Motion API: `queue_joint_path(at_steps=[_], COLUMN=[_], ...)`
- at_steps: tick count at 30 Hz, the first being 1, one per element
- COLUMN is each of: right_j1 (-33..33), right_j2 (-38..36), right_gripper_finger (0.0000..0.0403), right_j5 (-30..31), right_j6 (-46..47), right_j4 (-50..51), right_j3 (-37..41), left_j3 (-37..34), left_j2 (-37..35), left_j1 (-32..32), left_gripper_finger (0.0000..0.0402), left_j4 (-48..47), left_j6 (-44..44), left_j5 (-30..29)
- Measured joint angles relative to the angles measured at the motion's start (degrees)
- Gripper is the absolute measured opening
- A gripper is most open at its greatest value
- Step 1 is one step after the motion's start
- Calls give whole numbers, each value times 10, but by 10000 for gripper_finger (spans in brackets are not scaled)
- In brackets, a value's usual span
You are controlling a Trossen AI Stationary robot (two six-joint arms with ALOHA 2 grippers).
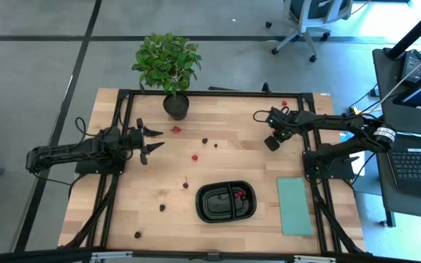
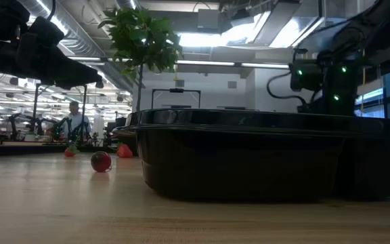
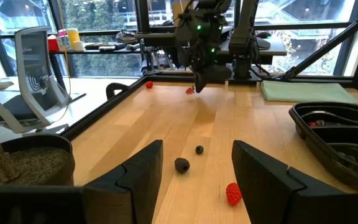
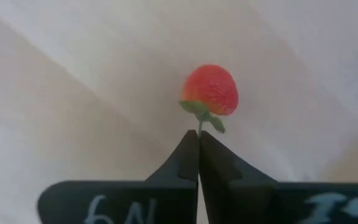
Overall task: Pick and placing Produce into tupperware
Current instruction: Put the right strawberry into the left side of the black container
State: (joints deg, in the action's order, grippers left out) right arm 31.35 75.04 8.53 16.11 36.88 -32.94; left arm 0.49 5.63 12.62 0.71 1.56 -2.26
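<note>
Right hand point(image 4: 199, 140) pinches a red berry's point(image 4: 211, 89) stem; its body unhidden.

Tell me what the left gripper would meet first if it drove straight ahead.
Likely the right arm, across the table from the open left gripper, between its fingers' line; the dark berries lie below its path. Depth is uncertain.

Red berries point(image 1: 194, 157) scattered, black tupperware point(image 1: 226, 202) upright

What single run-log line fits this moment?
right gripper: shut on strawberry stem | left gripper: open, waiting | tupperware: some produce inside
</note>
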Motion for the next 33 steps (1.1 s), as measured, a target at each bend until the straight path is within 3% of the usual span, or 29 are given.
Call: queue_joint_path(at_steps=[13, 19, 27, 33], right_j1=[-181, -289, -406, -455], right_j2=[-1, -2, 7, 61], right_gripper_finger=[4, 4, 4, 4], right_j5=[-9, -10, -11, -12], right_j6=[1, -3, -17, -33], right_j4=[-5, -65, -192, -277], right_j3=[-155, -216, -230, -230], left_j3=[0, 0, 0, 0], left_j2=[0, 0, 0, 0], left_j1=[0, 0, 0, 0], left_gripper_finger=[186, 186, 186, 186], left_j4=[0, 0, 0, 0], left_j6=[0, 0, 0, 1], left_j5=[0, 0, 0, 0])
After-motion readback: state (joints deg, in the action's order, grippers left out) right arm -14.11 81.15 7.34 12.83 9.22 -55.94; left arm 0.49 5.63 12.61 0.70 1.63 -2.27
